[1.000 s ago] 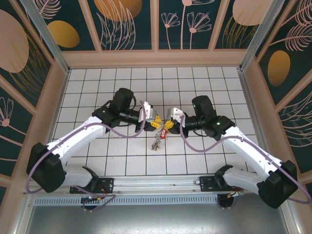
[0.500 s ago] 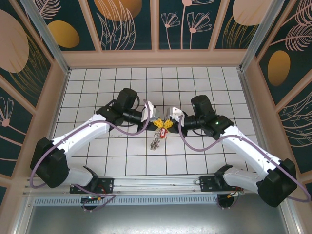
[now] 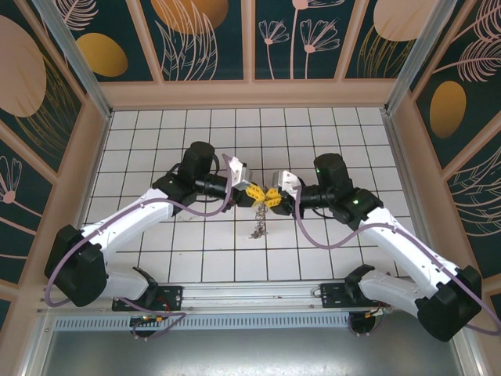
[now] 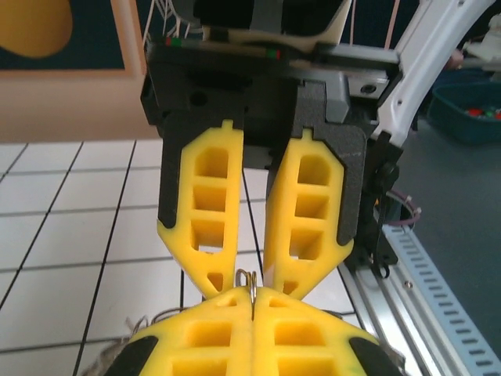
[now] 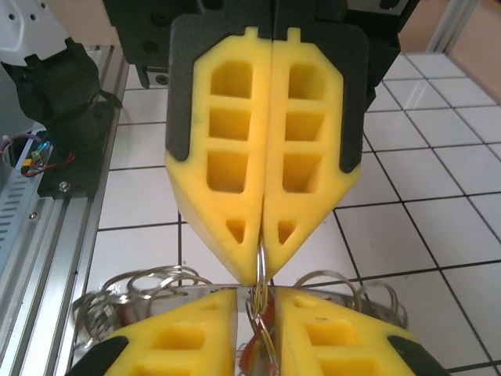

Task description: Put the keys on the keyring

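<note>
Left gripper (image 3: 252, 193) is clamping the keyring (image 5: 261, 270) by its thin wire, midway between both arms, with the keys (image 3: 257, 229) hanging toward the tabletop (image 3: 196, 251). Right gripper (image 3: 275, 198) is sitting with jaws slightly parted around the same wire, apparently not gripping. With one narrow pinch carrying everything, the ring is liable to swivel or slip free, dropping the bunch.

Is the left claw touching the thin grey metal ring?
Touching. The left wrist view shows the left claw shut, its yellow tips pinching the thin grey metal keyring between them.
</note>
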You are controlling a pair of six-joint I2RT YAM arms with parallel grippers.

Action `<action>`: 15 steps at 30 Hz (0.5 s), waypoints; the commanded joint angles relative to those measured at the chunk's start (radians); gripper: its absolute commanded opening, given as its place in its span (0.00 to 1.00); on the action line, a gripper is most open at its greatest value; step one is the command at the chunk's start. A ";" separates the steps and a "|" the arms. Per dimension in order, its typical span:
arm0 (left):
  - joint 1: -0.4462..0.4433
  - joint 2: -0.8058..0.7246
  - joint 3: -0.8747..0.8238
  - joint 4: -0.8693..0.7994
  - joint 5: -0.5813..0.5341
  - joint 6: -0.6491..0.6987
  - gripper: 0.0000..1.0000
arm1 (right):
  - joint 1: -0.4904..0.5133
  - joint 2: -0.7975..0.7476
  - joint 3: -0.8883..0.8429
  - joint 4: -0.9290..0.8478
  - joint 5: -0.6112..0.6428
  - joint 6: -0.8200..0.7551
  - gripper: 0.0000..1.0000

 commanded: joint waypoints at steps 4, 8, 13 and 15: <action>-0.006 -0.035 -0.075 0.343 0.098 -0.184 0.00 | -0.021 -0.057 -0.032 0.007 -0.027 0.011 0.22; -0.007 -0.037 -0.113 0.453 0.080 -0.253 0.00 | -0.028 -0.078 -0.036 0.011 -0.028 0.016 0.22; -0.007 -0.036 -0.161 0.579 0.079 -0.328 0.00 | -0.034 -0.083 -0.036 0.043 -0.061 0.031 0.19; -0.008 -0.037 -0.175 0.614 0.075 -0.341 0.00 | -0.032 -0.074 -0.036 0.051 -0.081 0.036 0.14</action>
